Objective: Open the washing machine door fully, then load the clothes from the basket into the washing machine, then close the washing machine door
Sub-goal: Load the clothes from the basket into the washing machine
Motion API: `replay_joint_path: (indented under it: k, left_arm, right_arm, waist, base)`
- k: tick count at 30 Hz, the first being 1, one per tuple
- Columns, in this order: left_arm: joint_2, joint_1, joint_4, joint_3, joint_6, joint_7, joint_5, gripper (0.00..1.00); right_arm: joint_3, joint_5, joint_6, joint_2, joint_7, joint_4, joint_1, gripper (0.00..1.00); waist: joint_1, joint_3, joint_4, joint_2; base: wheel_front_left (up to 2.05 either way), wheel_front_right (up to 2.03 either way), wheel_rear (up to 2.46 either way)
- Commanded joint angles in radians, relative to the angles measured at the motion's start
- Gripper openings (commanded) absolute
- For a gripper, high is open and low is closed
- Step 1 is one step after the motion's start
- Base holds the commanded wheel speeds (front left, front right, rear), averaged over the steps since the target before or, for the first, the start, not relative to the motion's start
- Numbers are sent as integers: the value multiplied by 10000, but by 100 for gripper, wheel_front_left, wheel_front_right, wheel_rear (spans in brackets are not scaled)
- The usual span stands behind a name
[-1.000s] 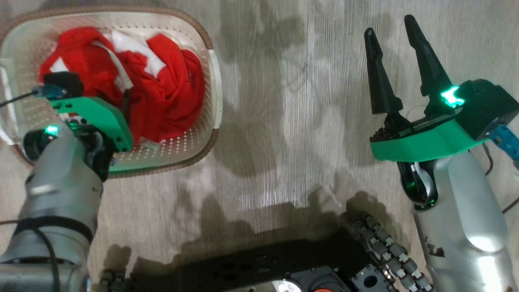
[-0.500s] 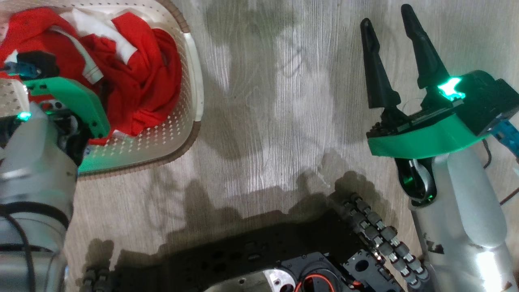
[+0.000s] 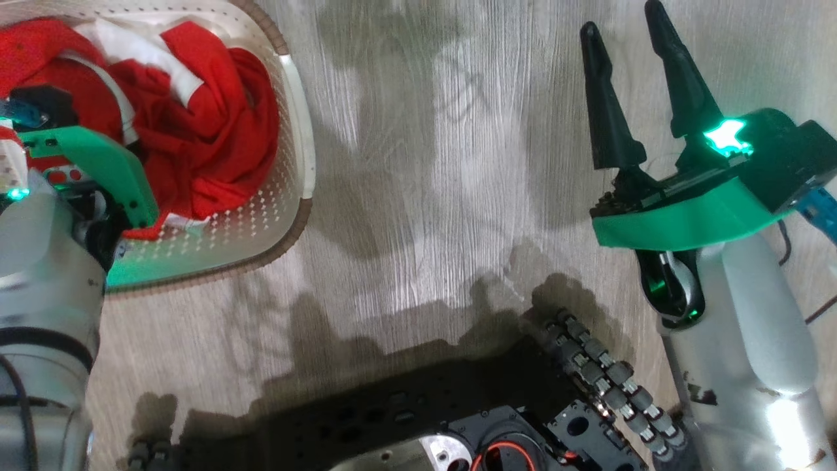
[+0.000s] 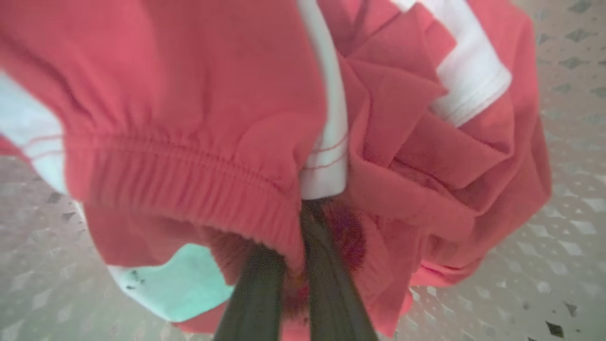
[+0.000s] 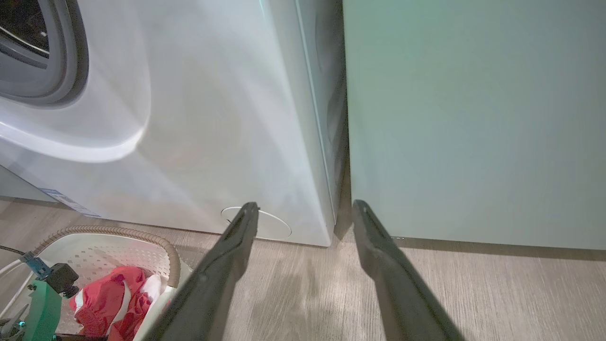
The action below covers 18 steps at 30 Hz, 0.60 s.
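Note:
The cream basket point(image 3: 297, 150) stands on the floor at the upper left, holding a heap of red clothes point(image 3: 196, 144) with white stripes. My left gripper point(image 4: 296, 237) reaches down into the heap, its fingers shut on a gathered red fold of the clothes point(image 4: 189, 94); the tips are buried in the fabric. My right gripper point(image 3: 621, 18) hovers open over bare floor at the upper right, holding nothing. In the right wrist view the white washing machine point(image 5: 213, 118) shows its grey gasket point(image 5: 71, 61) and round service flap point(image 5: 270, 225). The washing machine door is out of view.
A pale green cabinet point(image 5: 473, 118) stands right of the washer. The basket point(image 5: 118, 232) sits on the floor in front of the washer. My dark wheeled base point(image 3: 425, 425) fills the bottom of the head view. Wood-look floor point(image 3: 425, 163) lies between basket and right gripper.
The head view has shifted, so the basket now sits further left and higher in it. My left gripper stays buried in the red clothes; the right gripper stays open.

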Motion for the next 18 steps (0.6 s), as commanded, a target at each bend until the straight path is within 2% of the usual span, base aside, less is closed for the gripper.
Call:
replay_joint_path:
  k: [1,18]
  left_arm:
    - [415,340,-7,76,39,-156,-31,0]
    - [-78,1274,-436,33,25,-2998,-267,0]
  right_arm:
    - [95,75,0,17,-91,-220,431,100]
    - [-437,-390,0,17,-91,59,1027,100]
  waist:
    - [0,-182,79,0]
    - [0,-2186,1098,0]
  base:
    - [0,0,0]
    - [0,0,0]
